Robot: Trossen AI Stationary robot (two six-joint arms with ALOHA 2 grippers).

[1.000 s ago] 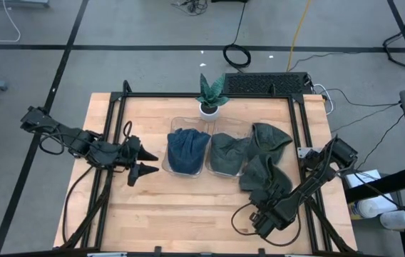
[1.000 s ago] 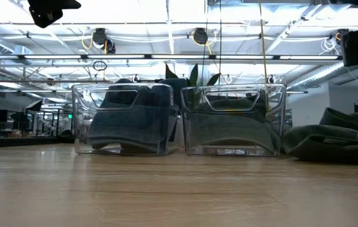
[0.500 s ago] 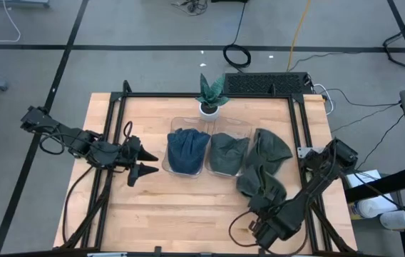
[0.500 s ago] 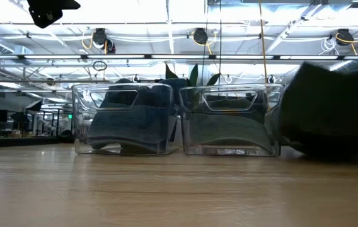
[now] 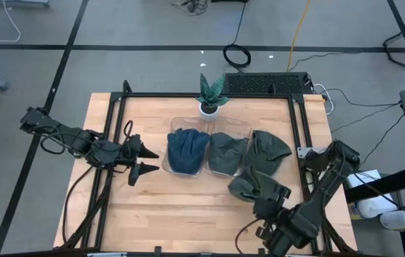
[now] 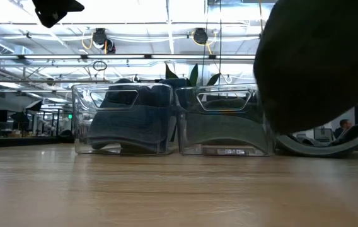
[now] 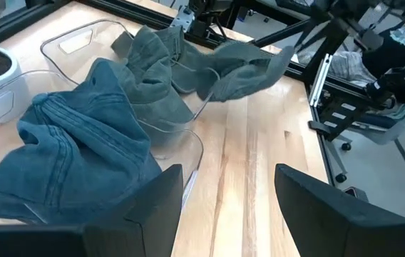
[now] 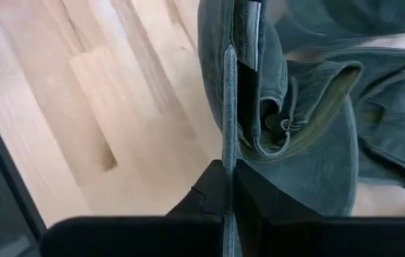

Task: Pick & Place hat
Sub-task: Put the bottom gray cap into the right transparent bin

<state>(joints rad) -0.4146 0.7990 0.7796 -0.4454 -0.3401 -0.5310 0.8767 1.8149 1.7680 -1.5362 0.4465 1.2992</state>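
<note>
A dark green hat (image 5: 249,187) hangs in the air at the table's right near side, with my right gripper (image 8: 225,175) shut on it; in the low view this hat (image 6: 317,63) is clear of the table. A second green hat (image 5: 270,146) lies on the table beside the right clear bin (image 6: 226,123). A third green hat (image 5: 225,153) sits in that bin. A blue hat (image 5: 187,150) fills the left bin (image 6: 125,120). My left gripper (image 5: 142,160) waits open, left of the bins. My right gripper pinches a thin edge of the green hat (image 8: 229,146) between its two shut fingers. The fingers come slanting down from above, in line with the edge. The hat hangs slack below them, folded and lifted clear of the table.
A small potted plant (image 5: 209,96) stands behind the bins at the far edge. Black frame rails (image 5: 299,135) run along the table's sides. Bare wood (image 5: 181,207) lies in front of the bins.
My right gripper has risen with the green hat. The hat lay crumpled on the table a second ago; it now hangs clear of it, a little nearer the bins. My left arm has kept its place.
</note>
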